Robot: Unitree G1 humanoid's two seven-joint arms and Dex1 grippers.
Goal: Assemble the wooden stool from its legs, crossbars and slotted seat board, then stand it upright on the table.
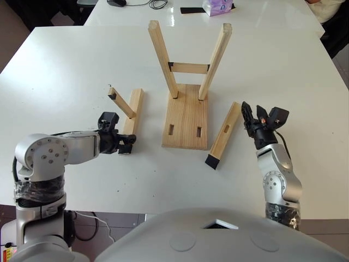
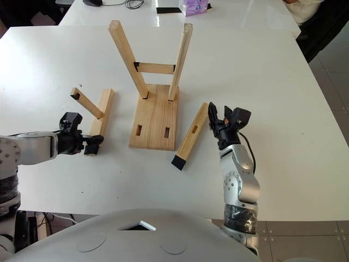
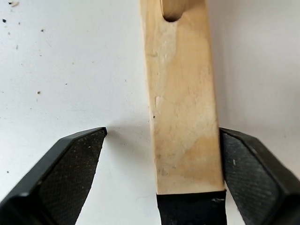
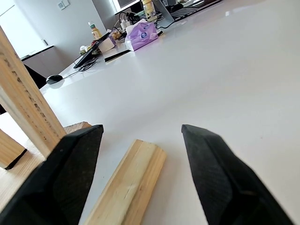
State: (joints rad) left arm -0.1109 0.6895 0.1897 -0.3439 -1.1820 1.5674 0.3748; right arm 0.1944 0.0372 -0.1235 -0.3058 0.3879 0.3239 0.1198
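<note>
While the left tool (image 1: 130, 143) straddles a leg: the step in hand looks like gripping the pale wooden leg (image 1: 133, 109). Close squarely across its width, just above the black foot cap (image 3: 190, 208), before any lift.
Left tool state: fingers apart. One textured pad (image 3: 253, 173) touches the leg's side. The other pad (image 3: 70, 173) stands clear of it, with bare white tabletop (image 1: 71, 65) between.
Grip advice: centre the tool first, or the closing pad will probably shove the leg sideways. Keep the short crossbar stub (image 1: 121, 102), which rises from the leg beyond the tool, pointing up so its free end stays reachable.
Right tool (image 1: 252, 109) state: fingers apart, holding nothing.
Second loose leg: a pale slotted wooden bar (image 1: 224, 134) with a black foot lies flat. Its plain end is just left of the right tool's fingers, not in line with the gap between them.
Seat board: the pale rectangular slotted seat board (image 1: 185, 117) lies flat between the two tools. Two standing legs (image 1: 162, 57) joined by a crossbar (image 1: 189, 67) rise from its end farther from the tools. Two free slots (image 1: 171, 129) wait at the nearer end.
Progress: roughly half, by my judgement.
</note>
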